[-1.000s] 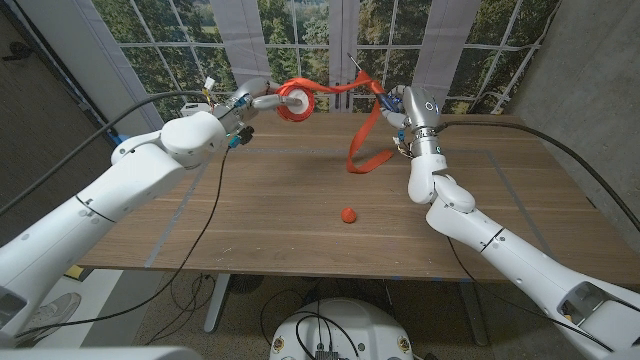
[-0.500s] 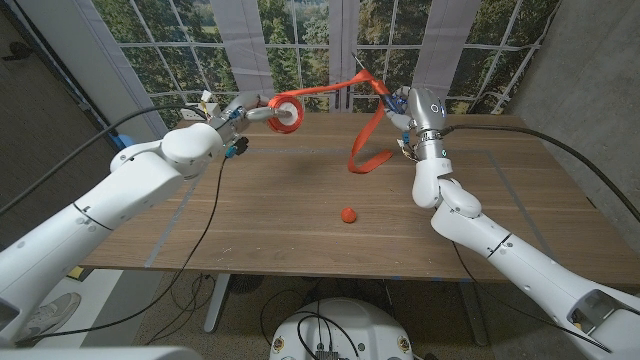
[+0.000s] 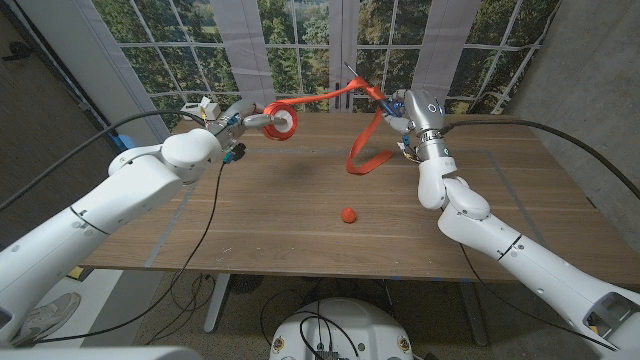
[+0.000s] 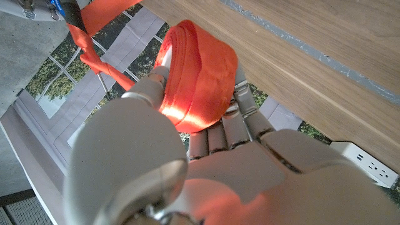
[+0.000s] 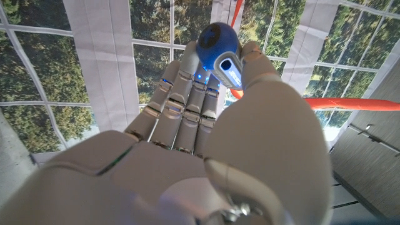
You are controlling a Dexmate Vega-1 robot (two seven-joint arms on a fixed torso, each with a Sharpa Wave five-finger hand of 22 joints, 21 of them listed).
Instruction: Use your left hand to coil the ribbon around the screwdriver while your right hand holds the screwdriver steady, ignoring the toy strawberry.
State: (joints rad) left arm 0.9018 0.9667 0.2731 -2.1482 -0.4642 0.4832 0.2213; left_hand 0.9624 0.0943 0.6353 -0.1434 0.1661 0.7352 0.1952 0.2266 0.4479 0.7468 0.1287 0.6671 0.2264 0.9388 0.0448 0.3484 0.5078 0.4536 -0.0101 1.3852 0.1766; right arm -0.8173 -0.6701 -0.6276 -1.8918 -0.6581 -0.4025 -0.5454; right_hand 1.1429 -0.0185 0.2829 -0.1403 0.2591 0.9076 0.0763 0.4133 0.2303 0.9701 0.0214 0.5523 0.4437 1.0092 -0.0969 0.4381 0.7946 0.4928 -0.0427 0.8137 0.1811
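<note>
Your left hand grips the ribbon spool, fingers wrapped round it, raised so the band runs taut across to the screwdriver. Your right hand clasps the blue handle, shaft pointing away, steadying it for winding. A slack tail hangs beneath; the strawberry lies well apart.

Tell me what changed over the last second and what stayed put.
The left hand, gripping the ribbon roll, drew it leftward and slightly back, pulling the ribbon tauter. The right hand kept holding the screwdriver raised. The toy strawberry stayed on the table.
</note>
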